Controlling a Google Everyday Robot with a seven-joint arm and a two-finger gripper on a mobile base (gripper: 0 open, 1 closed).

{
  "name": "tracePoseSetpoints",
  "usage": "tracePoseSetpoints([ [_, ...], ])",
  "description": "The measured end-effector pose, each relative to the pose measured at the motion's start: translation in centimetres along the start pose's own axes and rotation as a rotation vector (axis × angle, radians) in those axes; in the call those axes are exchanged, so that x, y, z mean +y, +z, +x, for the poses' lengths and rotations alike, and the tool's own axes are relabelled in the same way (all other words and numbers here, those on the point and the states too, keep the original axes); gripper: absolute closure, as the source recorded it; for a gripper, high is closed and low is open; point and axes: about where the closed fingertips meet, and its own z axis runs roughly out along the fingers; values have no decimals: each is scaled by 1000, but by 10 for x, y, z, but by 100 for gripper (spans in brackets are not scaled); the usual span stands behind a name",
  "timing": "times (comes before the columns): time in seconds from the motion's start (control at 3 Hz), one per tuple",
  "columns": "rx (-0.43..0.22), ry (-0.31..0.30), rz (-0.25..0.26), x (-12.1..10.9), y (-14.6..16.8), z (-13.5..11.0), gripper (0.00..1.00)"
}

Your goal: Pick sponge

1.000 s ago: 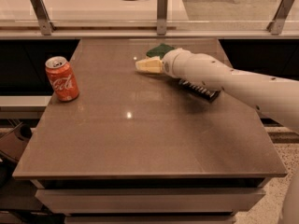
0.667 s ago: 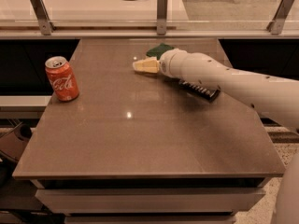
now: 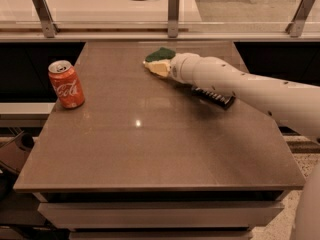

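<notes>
Sponge (image 3: 160, 54) lies near the far edge of the counter (image 3: 150, 149), right at my gripper (image 3: 159, 68), whose opening I cannot tell, so a wrong push could slide it away from me.

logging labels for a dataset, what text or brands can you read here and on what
"Coca-Cola": white script on the red can, left side of the table.
The black object under the arm: print too blurred to read.
The sponge and the gripper at it, far side: no text.
</notes>
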Motion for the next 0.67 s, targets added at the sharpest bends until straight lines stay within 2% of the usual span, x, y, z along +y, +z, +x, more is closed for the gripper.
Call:
tracePoseSetpoints([
  [0.67, 0, -1, -5, 3, 2, -1, 88],
])
